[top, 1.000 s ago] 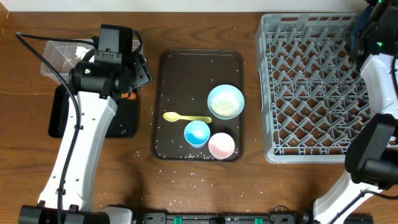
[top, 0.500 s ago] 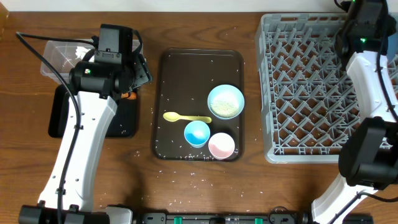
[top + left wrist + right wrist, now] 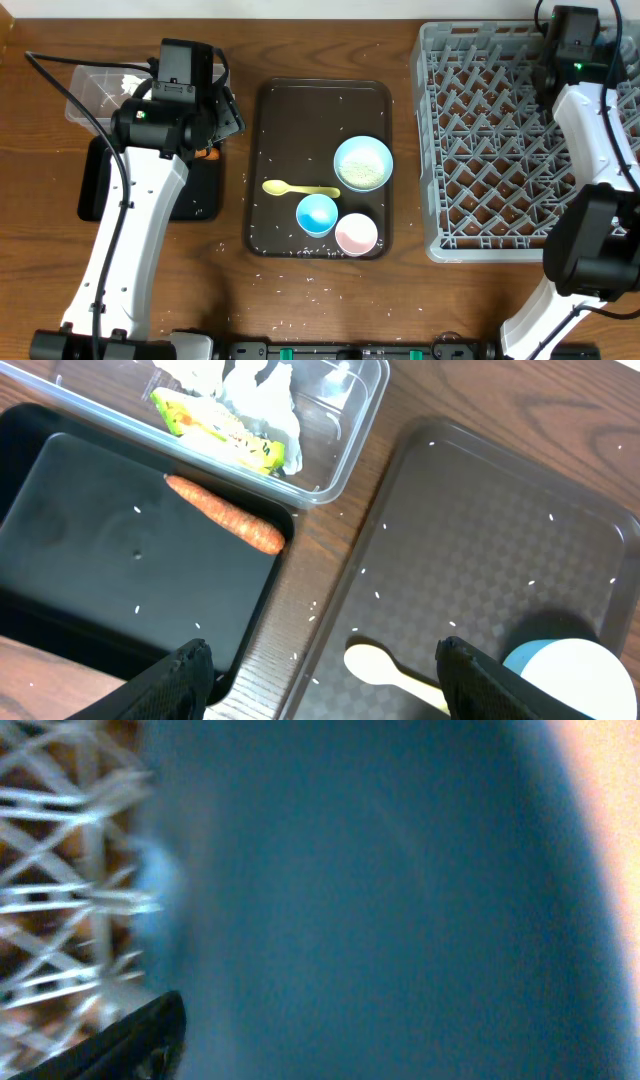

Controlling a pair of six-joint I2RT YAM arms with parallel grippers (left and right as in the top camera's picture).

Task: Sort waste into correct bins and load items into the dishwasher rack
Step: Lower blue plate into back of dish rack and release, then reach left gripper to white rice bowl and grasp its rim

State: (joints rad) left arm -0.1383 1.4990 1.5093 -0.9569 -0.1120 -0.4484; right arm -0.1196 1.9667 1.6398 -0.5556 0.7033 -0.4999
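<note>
My left gripper (image 3: 322,655) hangs open and empty over the gap between the black tray bin (image 3: 100,560) and the brown serving tray (image 3: 480,540). An orange carrot stick (image 3: 225,515) lies in the black tray. The clear tub (image 3: 350,420) holds crumpled tissue (image 3: 265,395) and a yellow-green wrapper (image 3: 215,430). On the brown tray sit the white bowl (image 3: 362,162), yellow spoon (image 3: 300,189), blue cup (image 3: 317,214) and pink cup (image 3: 355,234). My right gripper (image 3: 550,72) is over the rack's (image 3: 500,140) far right corner. The dark-blue bowl (image 3: 380,890) fills its blurred wrist view, with one finger (image 3: 140,1040) far out left.
Loose rice grains (image 3: 300,285) lie scattered on the wooden table in front of the brown tray, and more dot the tray itself. The left arm's white link (image 3: 130,240) runs along the table's left side, covering part of the black tray.
The right arm has swung left from the frame's edge to over the rack's far right corner. The left arm and everything on the brown tray have stayed put.
</note>
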